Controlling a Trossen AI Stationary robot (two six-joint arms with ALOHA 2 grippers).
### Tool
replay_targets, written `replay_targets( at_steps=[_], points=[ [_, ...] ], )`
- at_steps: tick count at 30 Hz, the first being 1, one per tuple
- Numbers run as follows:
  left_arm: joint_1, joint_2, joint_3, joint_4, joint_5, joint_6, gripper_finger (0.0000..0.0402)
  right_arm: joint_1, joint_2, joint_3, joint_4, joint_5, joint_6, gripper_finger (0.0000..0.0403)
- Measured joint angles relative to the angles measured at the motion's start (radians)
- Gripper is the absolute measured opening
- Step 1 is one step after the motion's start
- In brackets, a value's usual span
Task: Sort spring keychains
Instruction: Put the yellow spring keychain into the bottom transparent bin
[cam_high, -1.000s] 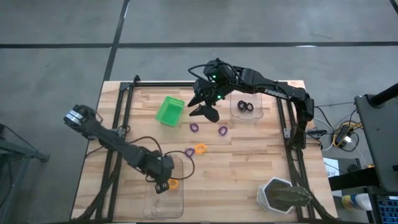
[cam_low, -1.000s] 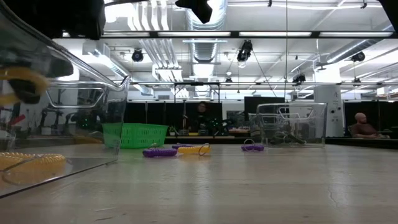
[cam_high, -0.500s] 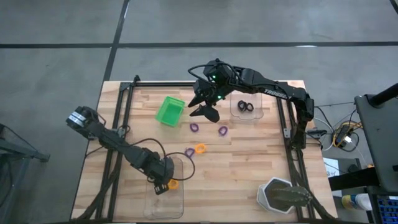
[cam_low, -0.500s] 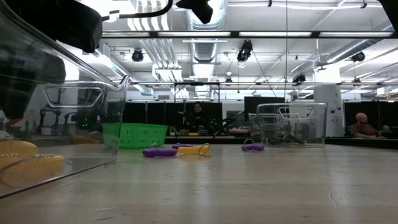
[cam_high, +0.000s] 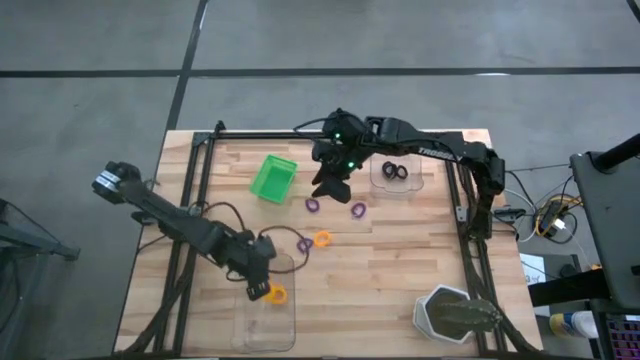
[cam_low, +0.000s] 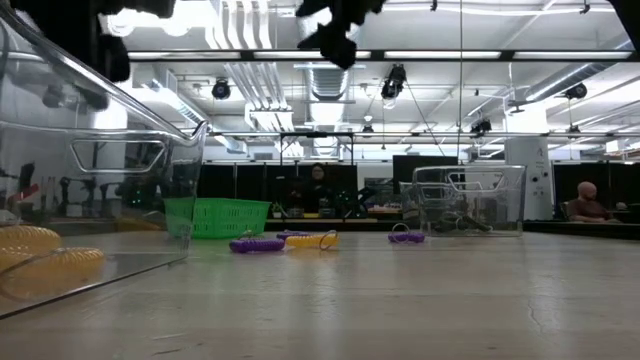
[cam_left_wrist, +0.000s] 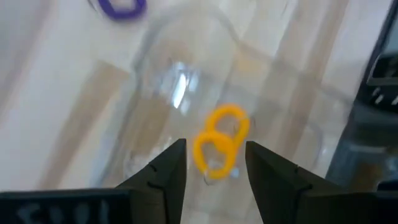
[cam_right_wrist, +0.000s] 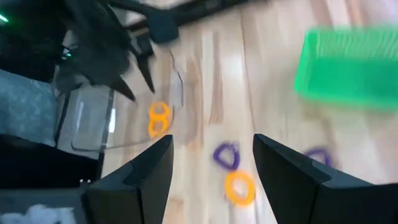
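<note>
Tabletop: flat-lying spring keychains (cam_high: 322, 239)

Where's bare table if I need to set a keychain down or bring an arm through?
Bare wood lies between the near clear tray and the hexagonal container, and along the left edge beside the green bin. The centre is crowded: three purple keychains and an orange one, with the right gripper above them.

Two dark jointed arms w/ black cables, green LED on right arm (cam_high: 420, 150).
</note>
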Motion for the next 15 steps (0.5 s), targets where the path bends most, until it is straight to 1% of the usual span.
replay_targets(
  at_steps=[6, 9, 13, 15],
  points=[
    [0.045, -0.130, 0.010, 0.003, -0.135, -0.001, 0.0155, -0.001, 0.001, -0.138, 0.013, 0.013, 0.100, 0.0215],
    [0.062, -0.183, 0.025, 0.026, -0.218, 0.008, 0.0155, 0.005, 0.001, -0.202, 0.072, 0.026, 0.148, 0.0215],
    [0.087, -0.235, 0.051, 0.063, -0.311, 0.032, 0.0155, 0.013, 0.001, -0.278, 0.164, 0.032, 0.164, 0.0215],
    [0.095, -0.257, 0.063, 0.090, -0.349, 0.050, 0.0155, 0.016, 0.001, -0.314, 0.215, 0.066, 0.203, 0.0215]
  ],
)
